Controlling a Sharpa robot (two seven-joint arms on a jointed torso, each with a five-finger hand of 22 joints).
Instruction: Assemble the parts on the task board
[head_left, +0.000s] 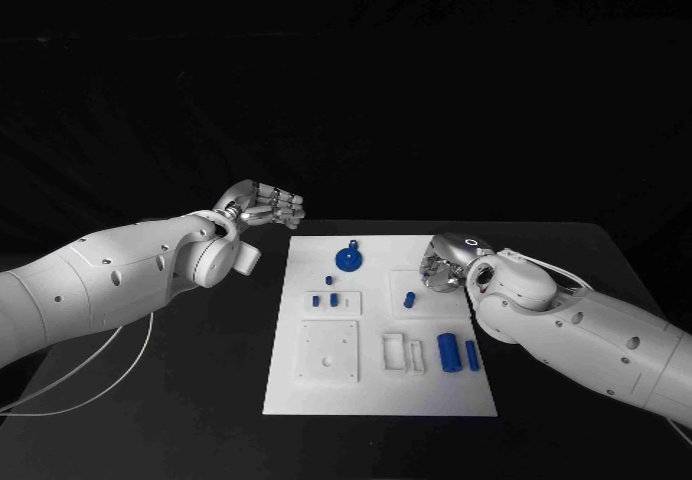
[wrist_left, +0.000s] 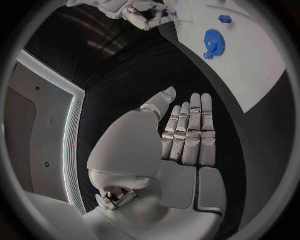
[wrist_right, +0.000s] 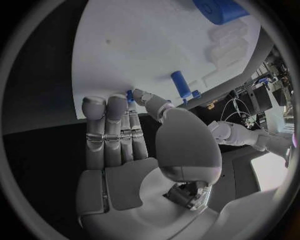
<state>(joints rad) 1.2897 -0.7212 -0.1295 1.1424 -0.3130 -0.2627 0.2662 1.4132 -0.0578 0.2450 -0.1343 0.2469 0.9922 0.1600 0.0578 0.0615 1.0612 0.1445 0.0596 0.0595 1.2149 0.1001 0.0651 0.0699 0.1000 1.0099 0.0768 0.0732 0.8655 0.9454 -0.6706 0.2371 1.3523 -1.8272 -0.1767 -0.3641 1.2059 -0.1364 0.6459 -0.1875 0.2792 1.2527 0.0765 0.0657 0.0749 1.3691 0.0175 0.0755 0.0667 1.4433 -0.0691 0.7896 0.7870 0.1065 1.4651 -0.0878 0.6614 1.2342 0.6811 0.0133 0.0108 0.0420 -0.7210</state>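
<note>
The white task board (head_left: 378, 390) lies in the middle of the black table. On its far part sits a blue gear (head_left: 349, 258) (wrist_left: 212, 42). Small blue pegs (head_left: 325, 299) stand on a left plate, and another blue peg (head_left: 410, 298) (wrist_right: 181, 84) stands on a right plate. Two blue cylinders (head_left: 459, 353) lie near the right edge. My right hand (head_left: 447, 268) (wrist_right: 125, 150) hovers over the board's far right part and pinches a small blue part (wrist_right: 130, 95) between thumb and fingertips. My left hand (head_left: 267, 208) (wrist_left: 187, 135) is off the board's far left corner, fingers straight, holding nothing.
A square white plate (head_left: 329, 350) and white slotted blocks (head_left: 401, 352) sit on the board's near half. Black table (head_left: 216, 400) surrounds the board on both sides. A white cable (head_left: 87, 395) hangs below my left arm.
</note>
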